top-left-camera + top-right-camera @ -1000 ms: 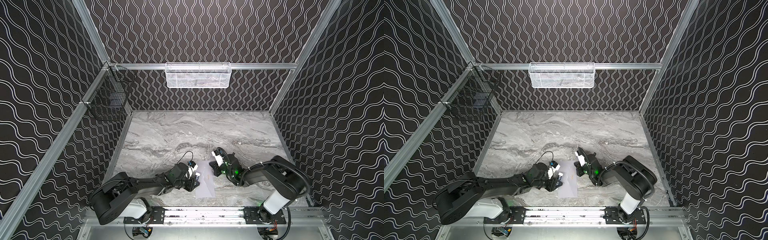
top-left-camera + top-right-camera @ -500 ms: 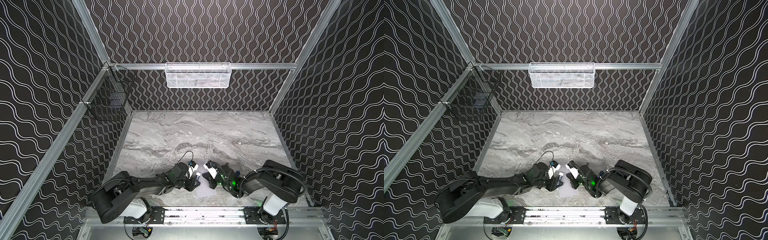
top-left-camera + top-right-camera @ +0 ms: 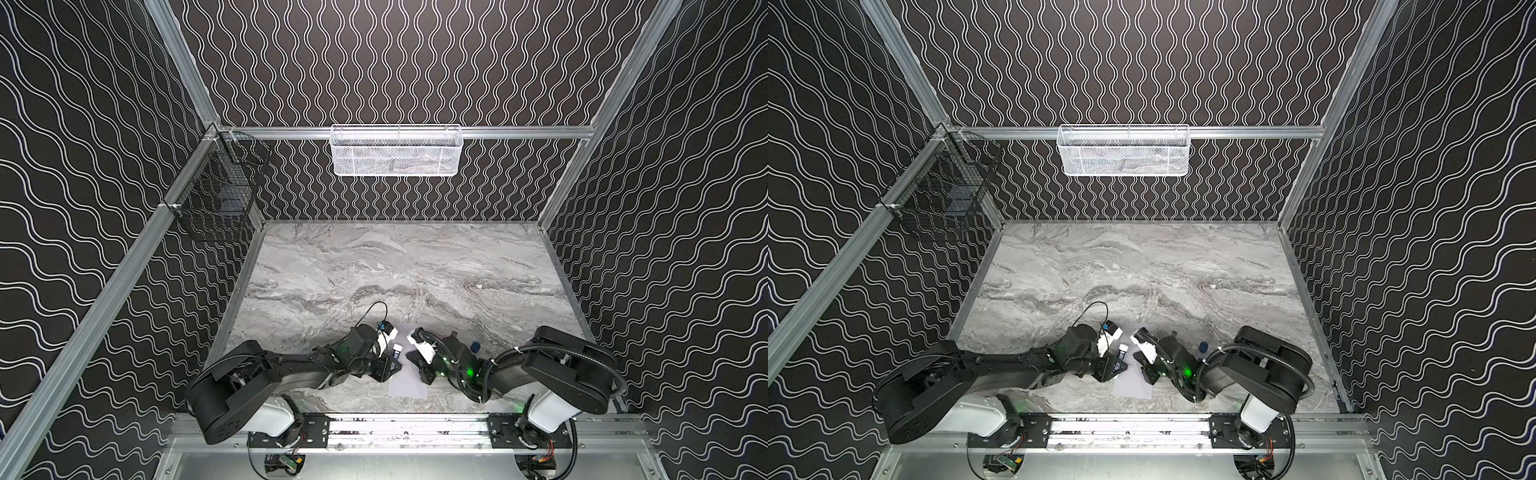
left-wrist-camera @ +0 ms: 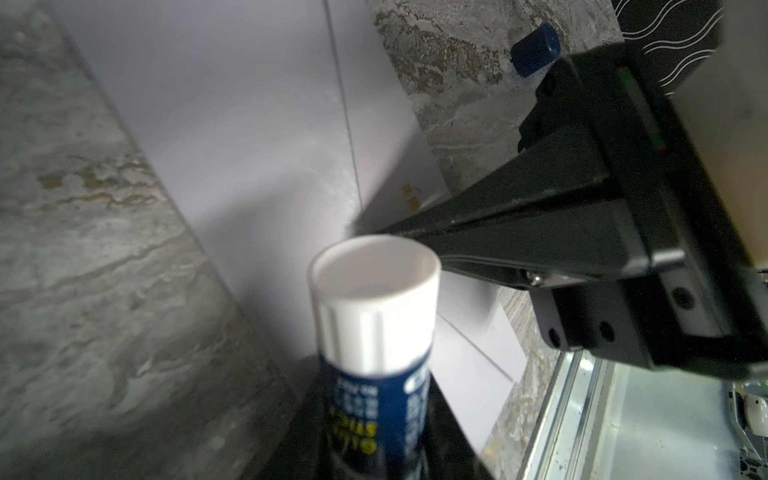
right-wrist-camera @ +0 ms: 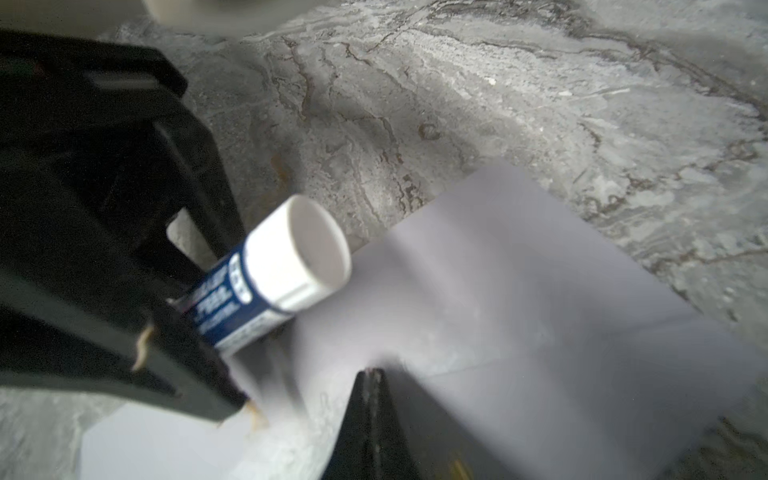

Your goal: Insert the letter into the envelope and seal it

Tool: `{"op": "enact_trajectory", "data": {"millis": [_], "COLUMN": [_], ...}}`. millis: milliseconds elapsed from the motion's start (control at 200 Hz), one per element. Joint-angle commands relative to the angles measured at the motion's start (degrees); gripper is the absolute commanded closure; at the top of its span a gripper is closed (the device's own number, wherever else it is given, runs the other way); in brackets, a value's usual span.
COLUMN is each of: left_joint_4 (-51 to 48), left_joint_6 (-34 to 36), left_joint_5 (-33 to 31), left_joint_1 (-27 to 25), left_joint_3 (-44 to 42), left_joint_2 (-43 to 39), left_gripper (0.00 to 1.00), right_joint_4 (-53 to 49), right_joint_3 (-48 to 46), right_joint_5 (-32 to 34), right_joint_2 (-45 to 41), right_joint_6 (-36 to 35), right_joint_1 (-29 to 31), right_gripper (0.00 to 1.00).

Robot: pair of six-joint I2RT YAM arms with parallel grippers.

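Top views: pale grey-lavender paper envelope point(image 3: 409, 384) at 6 o'clock on grey marble surface point(image 3: 374, 270)

Left end effector point(image 3: 392, 363), at its 9 o'clock, clamps a blue-labelled, white-ended glue stick point(image 4: 374, 332) above the paper. Right end effector point(image 4: 374, 228), at 3 o'clock, is fully closed, tips touching the envelope.

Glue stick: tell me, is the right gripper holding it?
No, the glue stick sits clamped in the left gripper, while the right gripper, shut, points at the envelope.
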Motion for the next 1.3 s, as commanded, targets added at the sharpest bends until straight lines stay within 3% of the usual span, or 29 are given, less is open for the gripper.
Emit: {"op": "enact_trajectory", "data": {"millis": [0,170,350,530,696,791,976,1296], "left_joint_4": [-5.74,-6.52,-7.49,-7.65,-8.19,-7.93,-8.25,-7.17], "left_joint_6": [-0.85,-1.09,-1.26,-1.44,-1.18,-1.36,-1.49,-1.28], "left_joint_5": [-1.67,-1.67,-1.75,-1.66,-1.80,-2.02,-1.93,-1.06], "left_joint_1": [0.04,0.04,0.06,0.06,0.06,0.06,0.06,0.06], "left_joint_3": [-0.82,-0.74,-0.38,-0.17,0.20,-0.07,-0.10,-0.36], "left_joint_2": [0.38,-0.22,-0.24,0.07,0.07,0.09,-0.12,0.43], "left_gripper": [1.00,1.00,1.00,1.00,1.00,1.00,1.00,1.00], "right_joint_4": [-2.83,-9.83,-10.25,-7.72,-7.79,-7.82,-13.81,-15.45], "right_joint_3": [-0.69,-0.88,-2.97,-1.34,-1.25,-1.57,-3.73,-6.18], "right_joint_5": [-0.70,1.86,2.97,4.32,4.83,4.32,5.57,11.56], "right_joint_2": [-4.19,-10.69,-8.58,-0.26,-0.47,-3.18,-18.39,-13.64], "right_joint_6": [0.49,-0.45,2.73,3.34,2.81,2.16,4.28,12.87], "right_joint_1": [0.17,0.17,2.82,7.86,9.13,9.06,9.13,18.32], "right_gripper": [1.00,1.00,1.00,1.00,1.00,1.00,1.00,1.00]}}
